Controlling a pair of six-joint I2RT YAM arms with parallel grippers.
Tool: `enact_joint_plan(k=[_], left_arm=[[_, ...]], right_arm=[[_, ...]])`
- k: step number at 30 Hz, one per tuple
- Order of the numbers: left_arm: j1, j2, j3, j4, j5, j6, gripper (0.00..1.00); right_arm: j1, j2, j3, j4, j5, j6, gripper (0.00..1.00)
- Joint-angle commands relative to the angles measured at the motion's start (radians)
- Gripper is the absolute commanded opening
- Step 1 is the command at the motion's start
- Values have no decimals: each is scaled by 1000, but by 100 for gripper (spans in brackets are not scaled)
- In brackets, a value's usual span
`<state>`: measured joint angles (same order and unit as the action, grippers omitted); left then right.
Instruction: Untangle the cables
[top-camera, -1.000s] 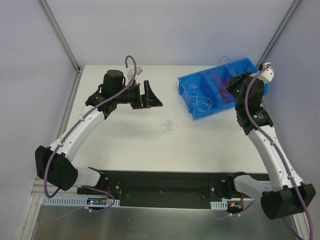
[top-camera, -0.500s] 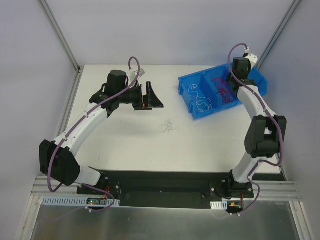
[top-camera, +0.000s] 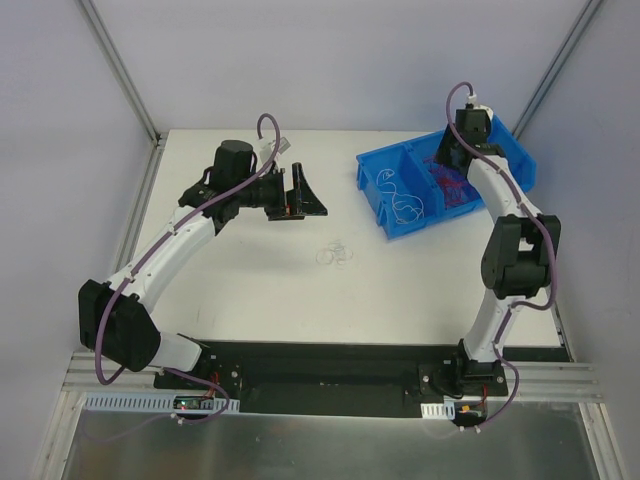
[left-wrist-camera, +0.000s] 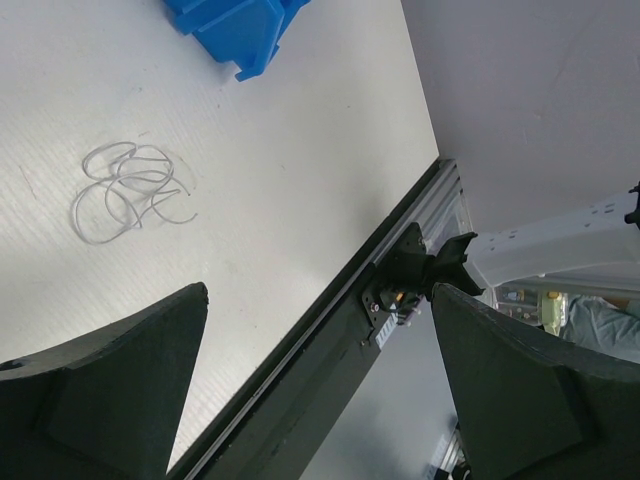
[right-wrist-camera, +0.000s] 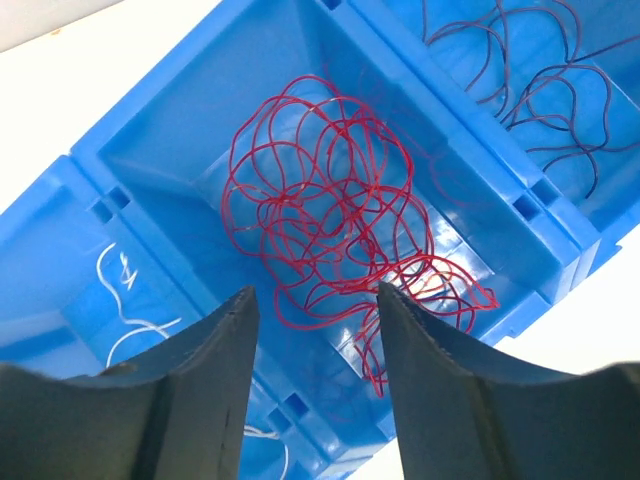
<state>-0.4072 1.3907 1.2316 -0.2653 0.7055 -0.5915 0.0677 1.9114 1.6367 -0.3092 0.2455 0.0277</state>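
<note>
A curly tangle of red cables (right-wrist-camera: 330, 230) lies in the middle compartment of the blue bin (right-wrist-camera: 480, 200). My right gripper (right-wrist-camera: 315, 292) hovers just above it, open, with nothing between its fingers (right-wrist-camera: 200, 390). From above, the right gripper (top-camera: 445, 160) stands over the bin's far side and the red cables (top-camera: 447, 185). Dark cables (right-wrist-camera: 540, 70) fill the far compartment and a white cable (right-wrist-camera: 130, 310) the near one. A loose white cable (top-camera: 335, 253) (left-wrist-camera: 130, 190) lies on the table. My left gripper (top-camera: 300, 195) (left-wrist-camera: 320, 290) is open and holds nothing, left of the bin.
The blue bin (top-camera: 375, 165) sits at the table's back right, near the right edge. The black base rail (top-camera: 330, 370) runs along the near edge. Grey walls and metal frame posts (top-camera: 120, 70) close in the back corners.
The right arm has straightened up and reached toward the far side of the bin, and its jaws have parted. The left arm shifted slightly right, then stayed still.
</note>
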Motion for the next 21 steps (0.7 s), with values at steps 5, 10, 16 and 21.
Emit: enact_joint_plan(k=[5, 10, 16, 21], left_arm=[[-10, -38, 5, 37, 9, 15, 93], [-8, -38, 6, 37, 25, 2, 93], [-8, -13, 2, 49, 51, -13, 93], [-8, 8, -3, 51, 32, 13, 86]], right_arm=[[44, -199, -64, -146, -21, -22, 66], [219, -437, -398, 49, -130, 17, 68], [499, -512, -696, 367, -190, 210, 67], [661, -404, -767, 539, -123, 167, 61]])
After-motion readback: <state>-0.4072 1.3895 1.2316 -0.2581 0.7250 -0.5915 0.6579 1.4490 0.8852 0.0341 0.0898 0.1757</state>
